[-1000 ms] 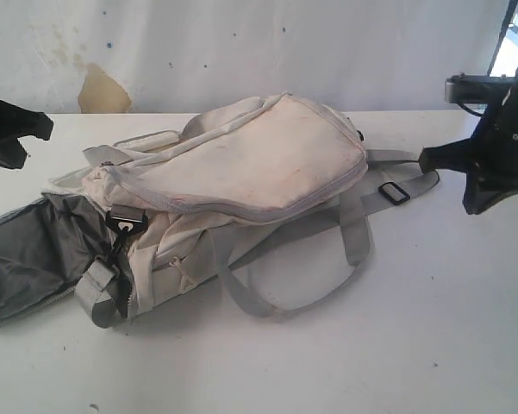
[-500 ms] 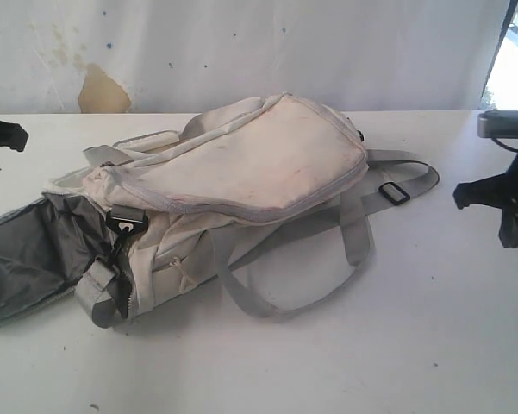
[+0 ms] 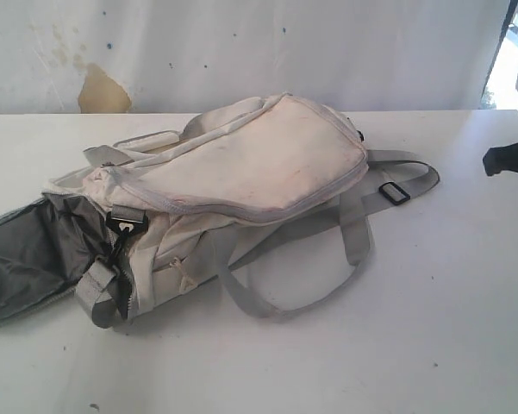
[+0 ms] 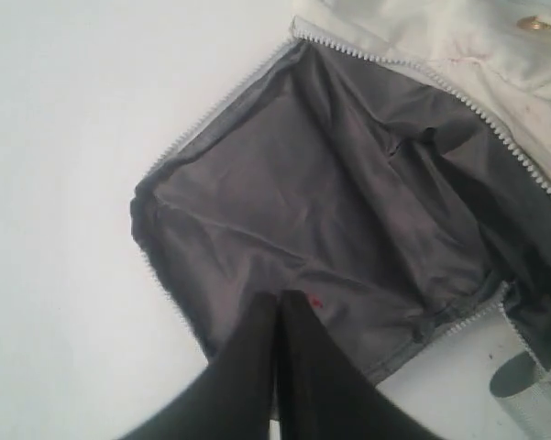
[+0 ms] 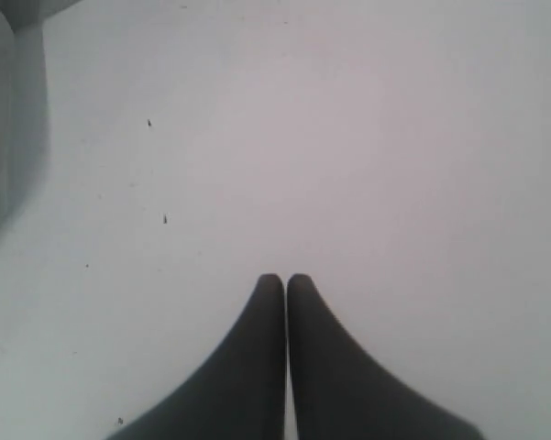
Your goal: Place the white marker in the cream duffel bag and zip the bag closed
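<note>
The cream duffel bag [image 3: 241, 172] lies on its side in the middle of the white table, smudged, with grey straps trailing toward the front. Its dark grey lining [image 3: 30, 250] spills out flat at the left end, edged by zipper teeth [image 4: 458, 96]. My left gripper [image 4: 280, 295] is shut with nothing in it and hovers over that lining. My right gripper [image 5: 285, 278] is shut and empty above bare table; in the exterior view only its dark tip [image 3: 508, 159] shows at the right edge. The white marker is out of view.
A grey strap loop [image 3: 293, 285] lies on the table in front of the bag, and a strap with a black buckle [image 3: 395, 193] runs to the right. A white wall with a brown stain [image 3: 102, 90] stands behind the table.
Both arms have drawn outward: the left one has left the exterior view on the left, the right one has slid to the right edge. The bag has not moved.
</note>
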Motion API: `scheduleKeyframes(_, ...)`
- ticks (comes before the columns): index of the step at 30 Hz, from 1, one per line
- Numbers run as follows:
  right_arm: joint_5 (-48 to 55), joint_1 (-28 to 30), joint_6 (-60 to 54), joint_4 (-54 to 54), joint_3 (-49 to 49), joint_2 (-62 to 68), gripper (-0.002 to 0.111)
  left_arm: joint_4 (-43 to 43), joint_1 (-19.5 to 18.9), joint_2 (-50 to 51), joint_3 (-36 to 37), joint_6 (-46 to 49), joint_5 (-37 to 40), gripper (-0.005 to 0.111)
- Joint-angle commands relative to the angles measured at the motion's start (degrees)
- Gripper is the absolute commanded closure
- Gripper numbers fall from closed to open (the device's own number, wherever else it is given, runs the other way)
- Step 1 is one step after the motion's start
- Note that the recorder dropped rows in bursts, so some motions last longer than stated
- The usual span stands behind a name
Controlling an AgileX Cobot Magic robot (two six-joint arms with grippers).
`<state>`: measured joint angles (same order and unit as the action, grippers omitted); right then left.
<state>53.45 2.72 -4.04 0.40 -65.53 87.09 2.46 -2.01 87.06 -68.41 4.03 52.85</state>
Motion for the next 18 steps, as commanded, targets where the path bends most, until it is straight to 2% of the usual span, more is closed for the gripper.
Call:
scheduleKeyframes(1, 0.2, 0.3, -0.7, -0.4, 0.4, -2.2, 0.108, 0.4, 0.1, -3.4, -0.3, -0.8, -0.3, 0.107)
scheduleKeyframes(10, 0.5, 0.3, -0.7, -0.4, 0.4, -11.5, 0.108, -3.6, 0.1, -15.4, -0.3, -1.0, 1.8, 0.107)
scheduleKeyframes(18, 0.9, 0.3, -0.7, -0.4, 0.4, -25.3, 0.108, -5.6, 0.1, -28.8, -0.3, -1.3, 2.7, 0.107)
